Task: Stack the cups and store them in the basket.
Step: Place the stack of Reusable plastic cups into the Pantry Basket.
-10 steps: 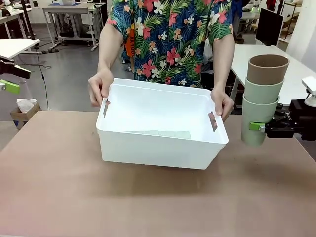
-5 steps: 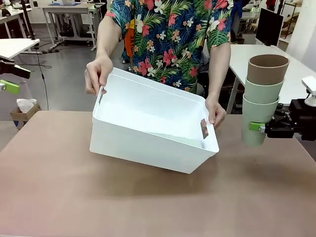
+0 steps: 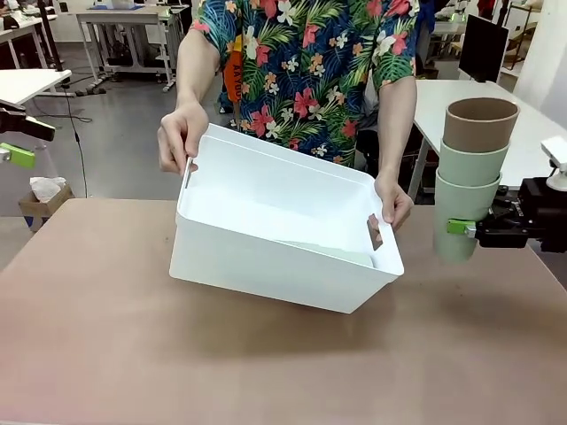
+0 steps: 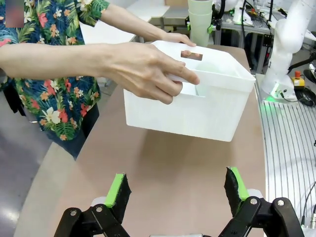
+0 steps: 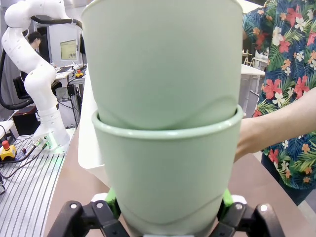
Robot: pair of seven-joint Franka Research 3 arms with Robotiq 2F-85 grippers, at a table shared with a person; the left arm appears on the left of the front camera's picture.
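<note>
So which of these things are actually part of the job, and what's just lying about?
Part of the job:
- cup stack, brown on top, held in the right fingers
- white basket, tilted by the person's hands
- cups lying in it

Lying about:
- tissue box
- monitor

Bright, even overhead light, soft shadow under the basket (image 3: 283, 257), wide-angle wrist distortion.

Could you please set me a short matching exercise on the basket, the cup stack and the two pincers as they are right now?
Things:
1. basket
2. cup stack
3. left pincer
4. brown cup

States:
A. open, holding nothing
B. on top of the stack
C. tilted, held at both ends by the person's hands
D. gripped by the right pincer

Pairs: 1-C, 2-D, 3-A, 4-B
</note>
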